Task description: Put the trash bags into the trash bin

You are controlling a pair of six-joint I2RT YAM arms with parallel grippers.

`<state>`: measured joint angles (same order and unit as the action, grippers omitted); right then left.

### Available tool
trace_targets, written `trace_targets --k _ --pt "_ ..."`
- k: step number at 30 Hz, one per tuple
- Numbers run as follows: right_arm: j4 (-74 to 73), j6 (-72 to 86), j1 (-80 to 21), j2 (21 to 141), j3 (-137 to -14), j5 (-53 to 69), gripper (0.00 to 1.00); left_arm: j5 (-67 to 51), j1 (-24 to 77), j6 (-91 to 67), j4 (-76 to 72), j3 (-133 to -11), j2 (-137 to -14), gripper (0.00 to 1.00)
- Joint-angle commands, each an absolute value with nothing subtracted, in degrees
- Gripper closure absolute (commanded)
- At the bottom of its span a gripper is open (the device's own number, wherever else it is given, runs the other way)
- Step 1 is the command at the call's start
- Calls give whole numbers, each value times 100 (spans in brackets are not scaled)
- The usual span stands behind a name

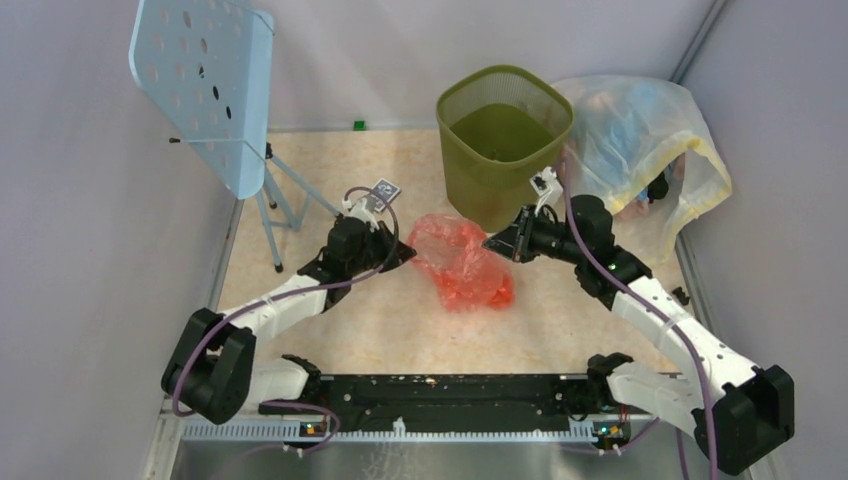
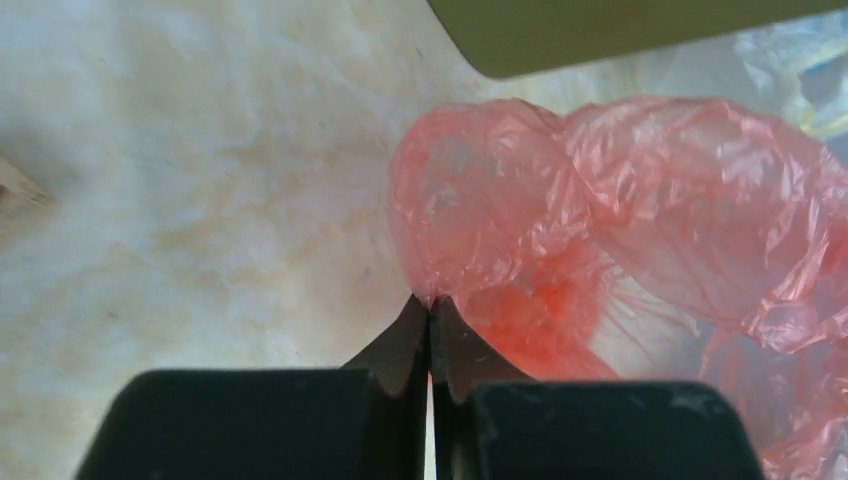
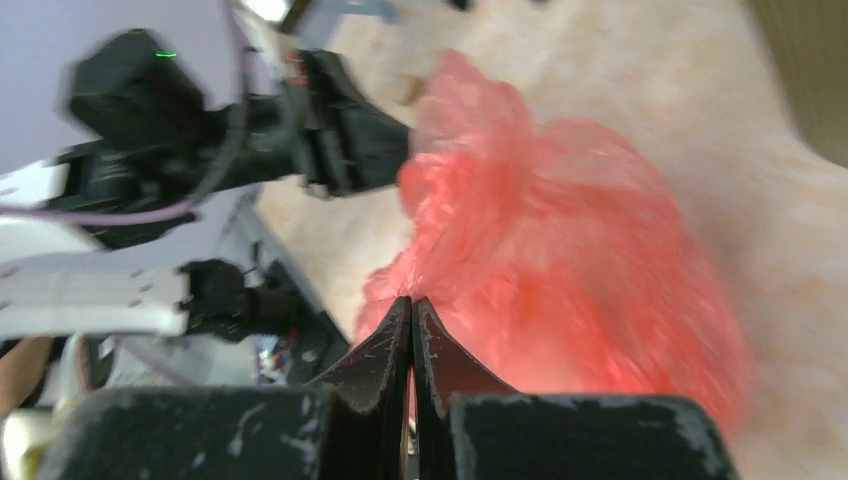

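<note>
The red-orange trash bag (image 1: 462,262) is held up above the table between my grippers in front of the olive-green trash bin (image 1: 503,140). My left gripper (image 1: 408,252) is shut on the bag's left edge; in the left wrist view its tips (image 2: 431,303) pinch the plastic (image 2: 620,200). My right gripper (image 1: 490,242) is shut on the bag's right upper edge; in the right wrist view its tips (image 3: 411,303) pinch the bag (image 3: 560,250). The bin stands upright, just behind the bag, and its lower edge shows in the left wrist view (image 2: 600,30).
A large clear-yellowish bag (image 1: 640,150) stuffed with coloured items sits right of the bin. A pale blue perforated stand (image 1: 205,85) on thin legs stands at the back left. Grey walls close in both sides.
</note>
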<state>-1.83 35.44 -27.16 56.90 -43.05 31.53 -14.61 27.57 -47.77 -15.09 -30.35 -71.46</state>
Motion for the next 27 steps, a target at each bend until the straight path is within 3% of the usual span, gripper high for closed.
trace_targets --k 1,5,13,15,17,20,21,24,27 --pt "-2173 2661 -2715 5470 -4984 985 100 -745 2619 -3588 -410 -3735 -7139 100" --pt "-3048 2509 -2716 5293 -5354 -1643 100 -63 2612 -2984 698 -4166 -6964 100" --pt "-3250 2373 -2715 5076 -5920 -3333 100 479 2618 -2332 1492 -4699 -6382 100" --pt "-3073 2054 -2716 5035 -5932 -2874 100 207 2619 -2244 1556 -4869 -6300 100" --pt "-2921 1613 -2714 5000 -5942 -1850 89 -493 2618 -2207 1548 -5032 -6221 100" --pt "-2826 1276 -2714 5009 -5976 2 49 -1178 2612 -2259 1516 -5269 -6148 98" --pt "-2723 1200 -2716 5010 -5934 542 42 -1330 2617 -2290 1522 -5339 -6151 97" --pt "-2314 1005 -2716 5058 -5680 2142 32 -1569 2618 -2311 1562 -5447 -6157 96" --pt "-2038 987 -2727 5253 -5496 2939 24 -1781 2614 -2224 1410 -5395 -6161 96"
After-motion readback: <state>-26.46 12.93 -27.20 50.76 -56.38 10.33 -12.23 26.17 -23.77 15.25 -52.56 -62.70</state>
